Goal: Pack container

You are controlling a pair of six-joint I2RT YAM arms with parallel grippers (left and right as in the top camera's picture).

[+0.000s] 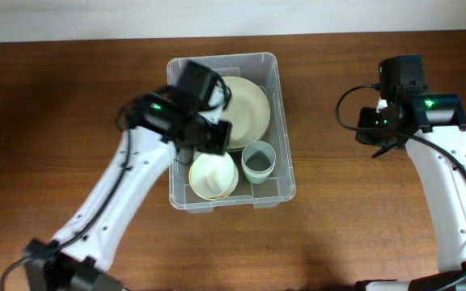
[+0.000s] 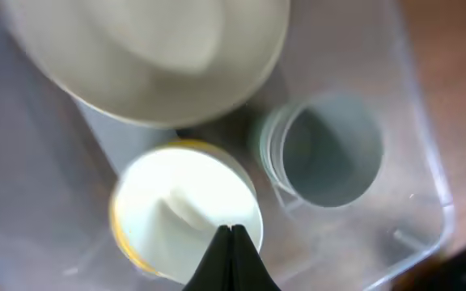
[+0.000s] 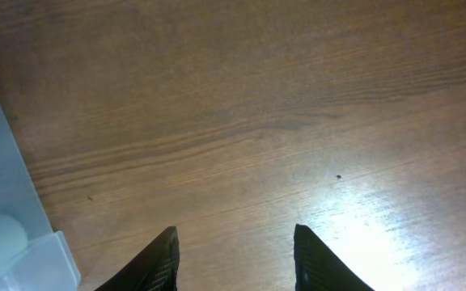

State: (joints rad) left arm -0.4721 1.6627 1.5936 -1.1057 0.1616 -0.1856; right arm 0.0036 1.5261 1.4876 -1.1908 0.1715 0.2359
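1. The container (image 1: 265,196) stands on the wooden table (image 1: 362,234), near the middle and a little toward the far edge. Its long side runs away from the robot.
2. A large cream plate (image 1: 247,109) fills the far half of the container. I cannot tell if it lies flat or leans.
3. In the near half, a white bowl (image 1: 213,174) sits at the left, and a yellow edge shows under its rim. A grey-blue cup (image 1: 258,162) stands just beside it on the right with its mouth up.
4. The left gripper (image 2: 231,241) hangs over the container, between the plate and the bowl in the overhead view. In the wrist view its tips point down over the bowl. The two fingers are pressed together to one point, and nothing is seen between them.
5. The right gripper (image 3: 235,246) is well apart from the container, over bare table on the right side. Its fingers stand partly open and hold nothing. Only a corner of the container shows at the left edge of the right wrist view.
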